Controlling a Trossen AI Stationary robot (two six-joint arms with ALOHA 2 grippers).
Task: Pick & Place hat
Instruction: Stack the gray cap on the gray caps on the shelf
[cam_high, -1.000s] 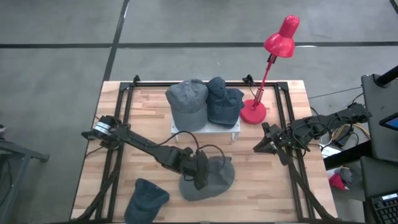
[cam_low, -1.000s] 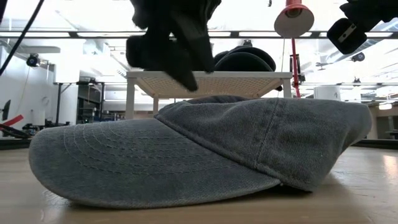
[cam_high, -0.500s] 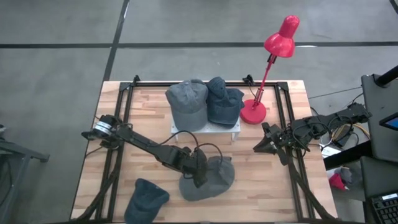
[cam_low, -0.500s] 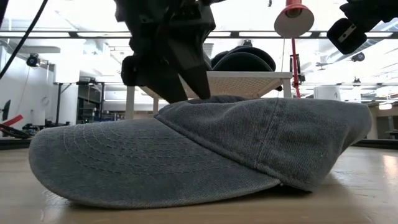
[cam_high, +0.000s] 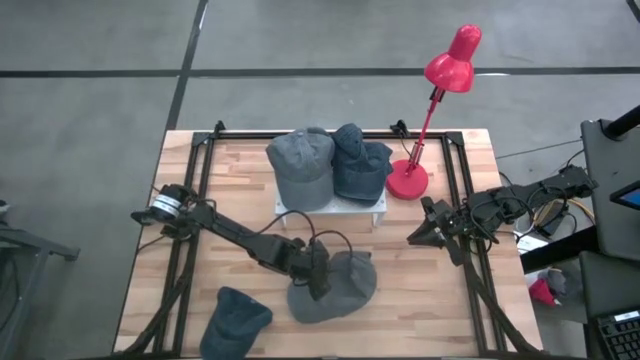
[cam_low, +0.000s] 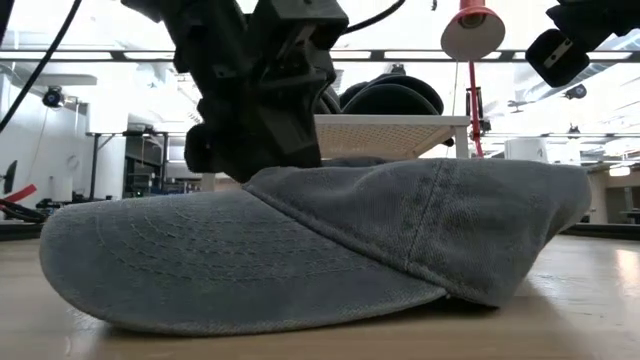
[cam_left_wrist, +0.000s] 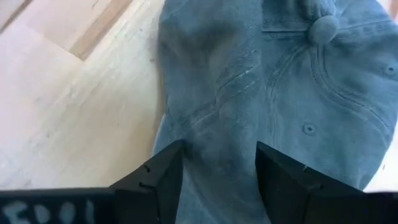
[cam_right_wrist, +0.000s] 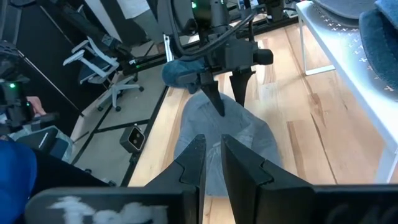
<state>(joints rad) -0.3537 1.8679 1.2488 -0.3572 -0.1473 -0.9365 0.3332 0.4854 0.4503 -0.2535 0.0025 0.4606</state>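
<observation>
Left gripper (cam_high: 318, 284), jaws part-open and straddling a fabric fold, sits on the grey hat (cam_high: 335, 290) at the table's near middle, brim toward the left; right gripper (cam_high: 423, 232) waits well apart, closed.

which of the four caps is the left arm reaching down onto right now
The grey cap at the table's front middle. The left gripper straddles its crown, jaws open; two caps sit on the white stand, one at the front-left corner.
</observation>
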